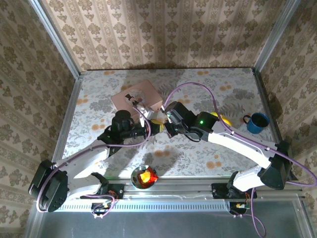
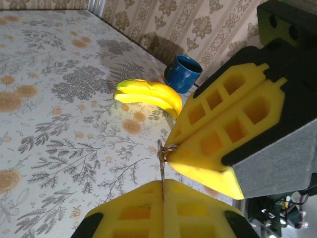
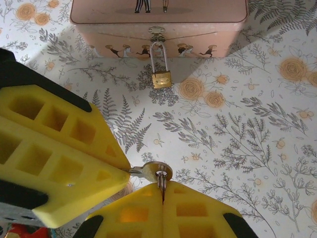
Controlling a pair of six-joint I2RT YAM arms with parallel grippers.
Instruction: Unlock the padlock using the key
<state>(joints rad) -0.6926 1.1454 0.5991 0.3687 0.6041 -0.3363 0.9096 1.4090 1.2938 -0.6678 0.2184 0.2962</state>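
Yellow left gripper (image 2: 162, 184) sat shut on the blade of the one key (image 3: 151, 172), hiding most of it. The right gripper (image 3: 163, 187), also shut, pinched the key's ring. One brass padlock (image 3: 161, 79) hung at twelve o'clock from the key, on the one pink box (image 3: 158, 20), whose top was cut off.

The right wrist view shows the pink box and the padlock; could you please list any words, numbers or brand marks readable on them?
None can be read.
The pink box carries only small printed figures, no lettering.
Any stamp on the padlock is too small to read.
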